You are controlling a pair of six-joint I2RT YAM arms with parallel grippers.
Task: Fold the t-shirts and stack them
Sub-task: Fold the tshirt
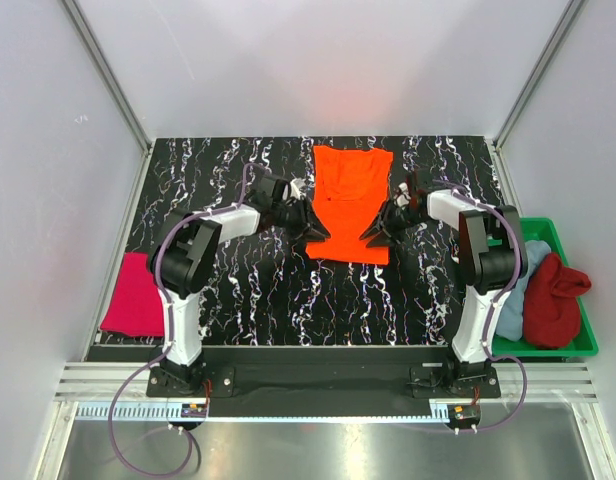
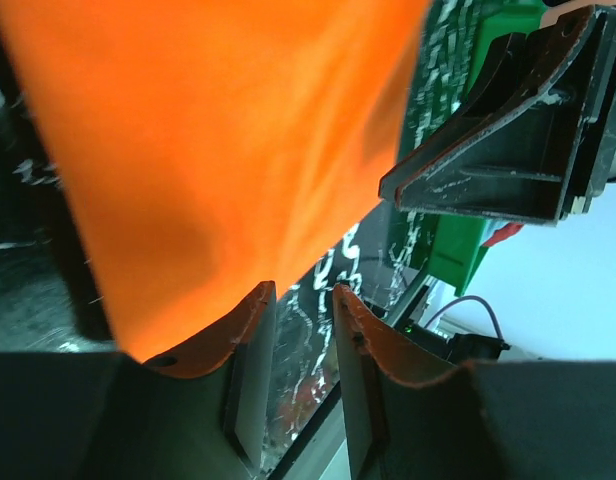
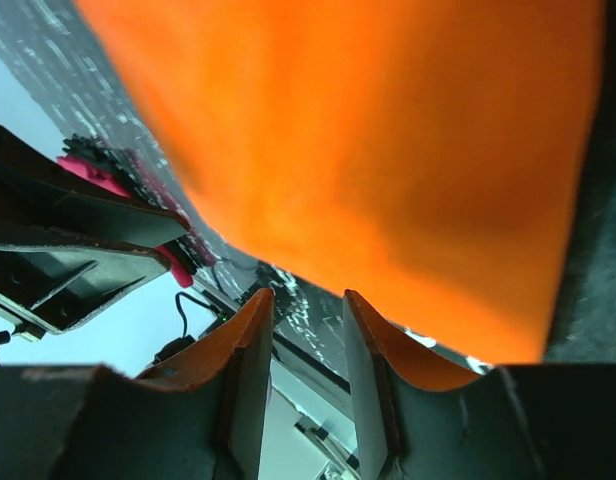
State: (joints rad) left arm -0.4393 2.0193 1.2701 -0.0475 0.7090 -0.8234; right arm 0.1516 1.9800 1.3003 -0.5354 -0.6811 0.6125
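Left gripper (image 1: 311, 233): jaws slightly apart, nothing between them; the wrist view shows bare table through the gap. Right gripper (image 1: 372, 235): same condition, jaws parted and empty. Both sets of fingertips point inward at the near corners of the bright orange cloth t-shirt (image 1: 350, 200), one on each side. Whether the fingertips touch the cloth cannot be told. The shirt lies flat, folded into a narrow panel, at the middle of the black white-veined table (image 1: 248, 300), towards its far edge. A magenta-pink cloth t-shirt (image 1: 134, 295) lies at the table's left edge. A green plastic tray (image 1: 580, 345) right of the table holds a dark red cloth t-shirt (image 1: 554, 300) and a light blue cloth t-shirt (image 1: 512, 305).
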